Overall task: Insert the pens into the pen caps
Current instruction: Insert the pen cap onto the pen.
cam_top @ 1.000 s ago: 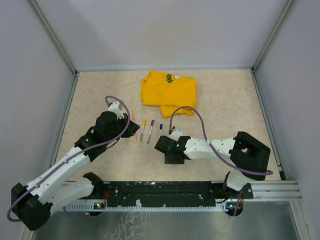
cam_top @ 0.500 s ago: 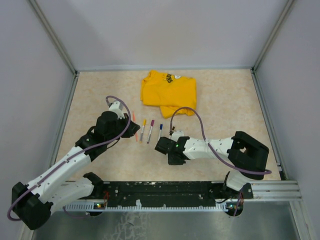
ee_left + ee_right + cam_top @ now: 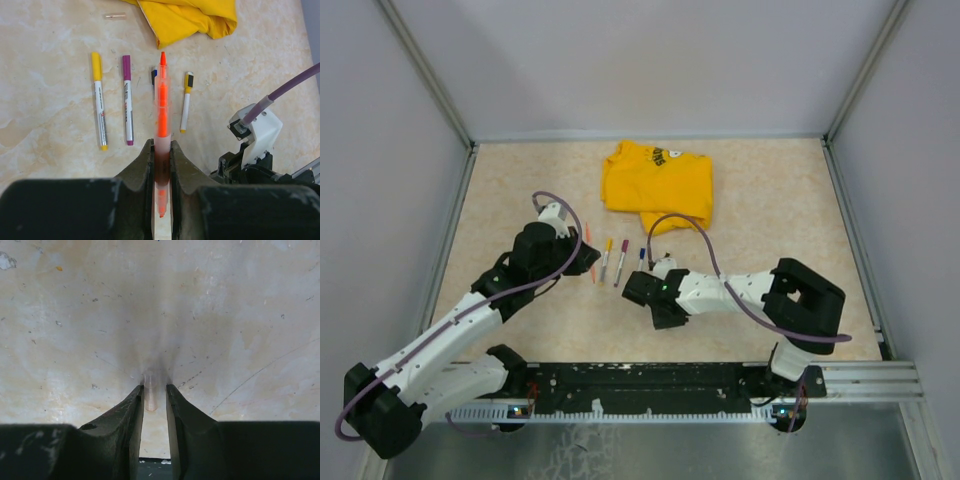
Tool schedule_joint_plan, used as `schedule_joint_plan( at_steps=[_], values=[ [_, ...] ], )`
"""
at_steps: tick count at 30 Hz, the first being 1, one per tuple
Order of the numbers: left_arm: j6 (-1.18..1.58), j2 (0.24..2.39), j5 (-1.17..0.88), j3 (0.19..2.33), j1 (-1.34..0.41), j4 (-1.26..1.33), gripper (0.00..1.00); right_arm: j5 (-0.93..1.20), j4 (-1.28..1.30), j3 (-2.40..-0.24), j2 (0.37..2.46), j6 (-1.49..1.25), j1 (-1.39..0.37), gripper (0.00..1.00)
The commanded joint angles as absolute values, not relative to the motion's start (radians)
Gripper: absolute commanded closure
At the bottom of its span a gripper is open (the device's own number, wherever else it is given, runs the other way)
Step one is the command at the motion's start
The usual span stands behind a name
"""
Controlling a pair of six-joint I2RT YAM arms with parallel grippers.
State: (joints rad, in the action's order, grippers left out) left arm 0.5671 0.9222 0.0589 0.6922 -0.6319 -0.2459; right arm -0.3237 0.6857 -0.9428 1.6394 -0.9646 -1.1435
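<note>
The left fingers (image 3: pixel 161 150) clamp an orange pen (image 3: pixel 162 107). Near it, a yellow-capped pen (image 3: pixel 99 107) and a magenta-capped pen (image 3: pixel 127 102) lie on the worktop (image 3: pixel 45 65), their barrel print illegible. The right fingers (image 3: pixel 155 391) straddle a pale cap (image 3: pixel 149 400) resting on the worktop; whether they grip it is unclear.

The orange pen (image 3: pixel 162 107) is gripped; yellow pen (image 3: pixel 99 107) and magenta pen (image 3: pixel 127 100) lie parallel.

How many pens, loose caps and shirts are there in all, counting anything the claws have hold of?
Pens: 5 (yellow pen, magenta pen, orange pen in the left gripper, blue pen, short pen)
Loose caps: 2 (clear cap by the shirt, cap between the right gripper's fingers)
Shirts: 1
Total: 8
</note>
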Motion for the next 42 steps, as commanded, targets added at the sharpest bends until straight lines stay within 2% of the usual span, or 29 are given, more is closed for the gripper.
schedule_joint_plan(
  at_steps=[1, 7, 15, 24, 28, 32, 42],
  values=[
    [0.554, 0.922, 0.050, 0.704, -0.624, -0.228, 1.00, -0.355, 0.716, -0.964, 1.705, -0.948, -1.149, 0.74],
    [0.553, 0.922, 0.052, 0.704, -0.625, -0.233, 1.00, -0.349, 0.704, -0.953, 1.709, -0.951, -1.148, 0.80],
    [0.554, 0.928, 0.057, 0.709, -0.624, -0.233, 1.00, -0.328, 0.669, -0.941, 1.664, -0.931, -1.132, 0.94],
    [0.527, 0.921, -0.034, 0.694, -0.624, -0.161, 1.00, -0.379, 0.430, -0.802, 1.348, -0.758, -1.070, 0.93],
    [0.502, 0.898, -0.106, 0.674, -0.624, -0.096, 1.00, -0.428, 0.230, -0.700, 1.159, -0.637, -1.069, 1.00],
    [0.475, 0.876, -0.171, 0.653, -0.625, -0.038, 1.00, -0.469, 0.049, -0.628, 1.016, -0.590, -1.068, 1.00],
    [0.439, 0.878, -0.386, 0.648, -0.634, 0.088, 1.00, -0.505, -0.135, -0.615, 0.854, -0.592, -1.068, 1.00]
  ],
)
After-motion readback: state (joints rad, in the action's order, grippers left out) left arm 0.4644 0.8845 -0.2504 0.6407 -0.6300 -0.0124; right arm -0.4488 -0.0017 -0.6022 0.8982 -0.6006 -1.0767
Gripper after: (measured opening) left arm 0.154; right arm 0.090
